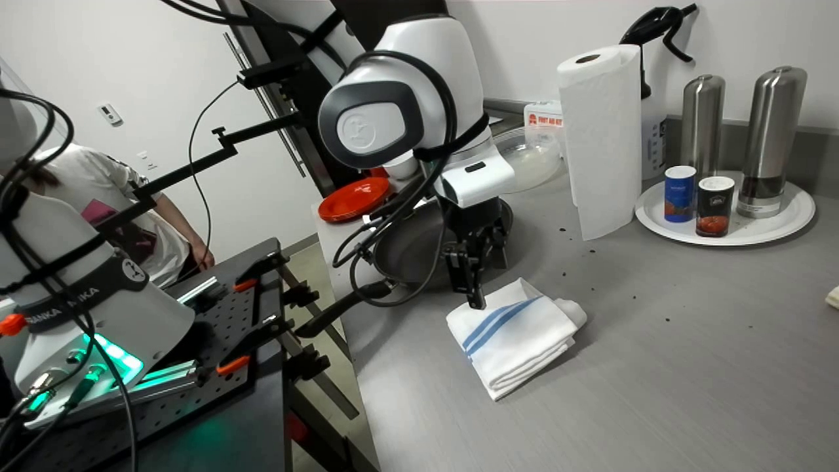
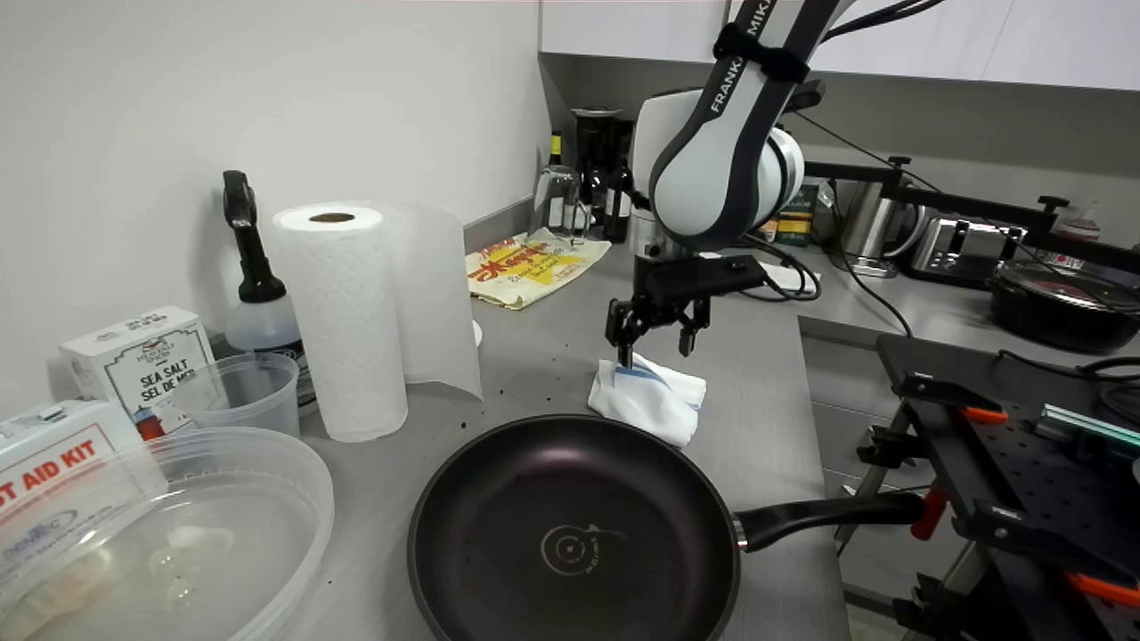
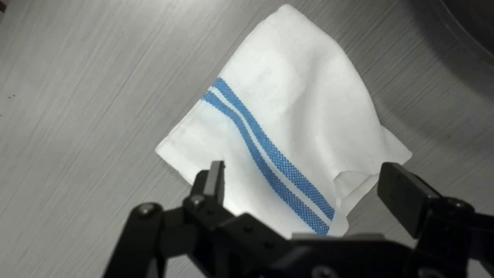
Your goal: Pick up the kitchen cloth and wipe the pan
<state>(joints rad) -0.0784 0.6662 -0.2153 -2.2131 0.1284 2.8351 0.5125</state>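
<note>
My empty tool (image 3: 303,170) holds its fingers (image 3: 401,197) apart; the kitchen cloth (image 3: 285,123) lies on the table (image 3: 96,96) below the gap, its stripes (image 3: 272,150) slanting from far left to near right in the wrist view.

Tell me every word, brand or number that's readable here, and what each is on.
"FRANKA EMIKA": robot arm, partly covered.
"FIRST AID KIT": white first-aid box.
"SEA SALT": salt box.
"SEL DE M", ending unclear: same box.
Too small or blurred: print on the frying pan, blue canister, black canister, yellow packet and spray bottle.
Readable numbers: none.
</note>
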